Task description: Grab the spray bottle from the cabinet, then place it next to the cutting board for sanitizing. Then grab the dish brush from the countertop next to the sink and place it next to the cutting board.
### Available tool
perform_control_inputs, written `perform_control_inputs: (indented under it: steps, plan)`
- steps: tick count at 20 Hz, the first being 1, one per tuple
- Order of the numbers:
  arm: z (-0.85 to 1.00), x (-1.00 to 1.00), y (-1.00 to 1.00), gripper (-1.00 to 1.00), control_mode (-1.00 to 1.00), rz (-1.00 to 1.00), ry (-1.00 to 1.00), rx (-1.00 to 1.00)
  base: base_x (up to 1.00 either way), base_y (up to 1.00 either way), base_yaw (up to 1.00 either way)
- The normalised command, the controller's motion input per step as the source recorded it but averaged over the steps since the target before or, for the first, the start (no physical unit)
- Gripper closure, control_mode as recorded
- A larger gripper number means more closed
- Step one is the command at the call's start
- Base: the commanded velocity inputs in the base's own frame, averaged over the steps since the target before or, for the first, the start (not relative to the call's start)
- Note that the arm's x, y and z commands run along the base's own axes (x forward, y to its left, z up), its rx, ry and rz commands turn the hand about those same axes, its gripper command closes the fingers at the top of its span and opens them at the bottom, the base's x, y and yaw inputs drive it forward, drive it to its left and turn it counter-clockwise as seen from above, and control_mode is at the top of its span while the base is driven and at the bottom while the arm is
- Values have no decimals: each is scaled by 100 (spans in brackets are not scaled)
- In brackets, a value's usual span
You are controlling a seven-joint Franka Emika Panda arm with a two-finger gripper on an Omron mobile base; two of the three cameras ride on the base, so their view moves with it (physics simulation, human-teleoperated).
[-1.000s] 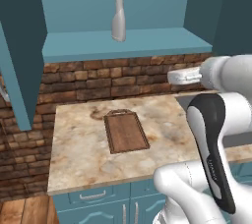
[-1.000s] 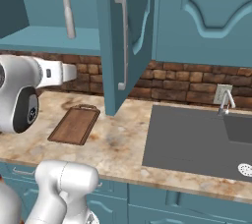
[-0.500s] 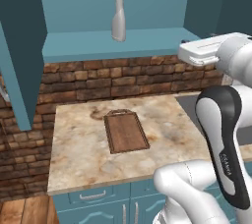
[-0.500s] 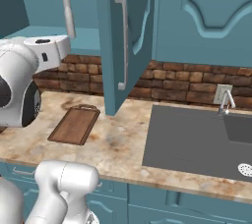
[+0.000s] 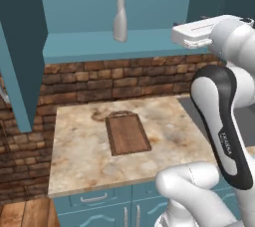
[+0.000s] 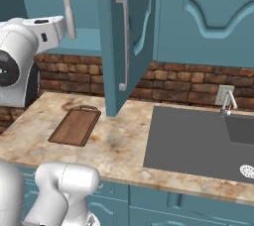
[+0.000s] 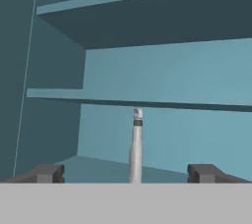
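Observation:
The spray bottle (image 5: 119, 14) stands upright on the teal shelf of the open cabinet (image 5: 114, 43), also seen as the spray bottle (image 6: 68, 13). My white hand (image 5: 197, 33) hovers at shelf height, to the right of the bottle and short of it. In the hand view my gripper (image 7: 127, 174) is open, its fingertips (image 7: 47, 173) wide apart, and the spray bottle (image 7: 136, 145) stands straight ahead between them, farther in. The dark brown cutting board (image 5: 127, 132) lies on the marbled countertop (image 5: 74, 156) below. The dish brush is out of view.
The cabinet's open door (image 6: 124, 36) with its pale bar handle juts out over the counter between board and sink (image 6: 198, 141). A silver faucet (image 6: 225, 103) stands behind the basin. A brick wall (image 5: 114, 79) backs the counter. Another open door (image 5: 20, 52) hangs at left.
My hand has risen from brick-wall height to the level of the cabinet shelf, its jaws staying wide. The bottle and board have not moved.

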Motion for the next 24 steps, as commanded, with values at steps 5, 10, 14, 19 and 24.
perform_control_inputs:
  steps: [5,10,14,19,24]
  plan:
    - [-1,33,31,-100,-100,0,4,0,0,0,0]
    - [-5,52,25,-100,-100,0,5,0,0,0,0]
    - [-1,56,1,-100,-100,0,0,0,0,0,0]
    - [-12,54,1,-100,-100,0,-2,0,0,0,0]
    - [-17,38,0,-100,-100,0,-3,0,0,0,0]
